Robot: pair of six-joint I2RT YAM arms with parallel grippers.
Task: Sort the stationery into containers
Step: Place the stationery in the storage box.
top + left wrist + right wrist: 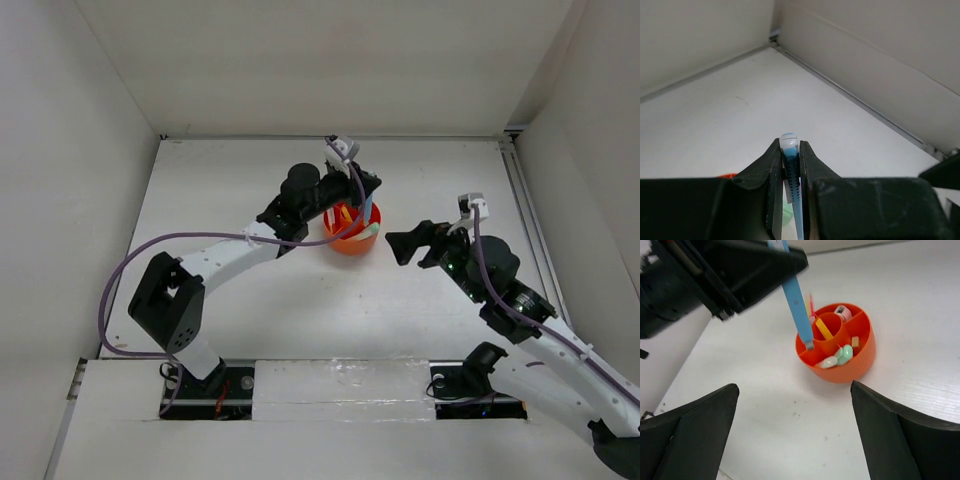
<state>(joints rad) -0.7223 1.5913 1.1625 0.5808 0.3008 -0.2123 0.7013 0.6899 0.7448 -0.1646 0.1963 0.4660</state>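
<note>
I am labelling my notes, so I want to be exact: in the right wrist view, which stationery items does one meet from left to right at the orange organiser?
blue pen → yellow pencil → green marker → tan block

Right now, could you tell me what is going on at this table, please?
The left gripper is shut on a slim blue plastic pen, holding it tilted with its lower end at the rim of the round orange plastic desk organiser. The organiser holds a thin yellow pencil in its central cup, with pale markers, a small pink-white stapler and a tan block in outer compartments. The right gripper hangs open beside the organiser, holding nothing.
</note>
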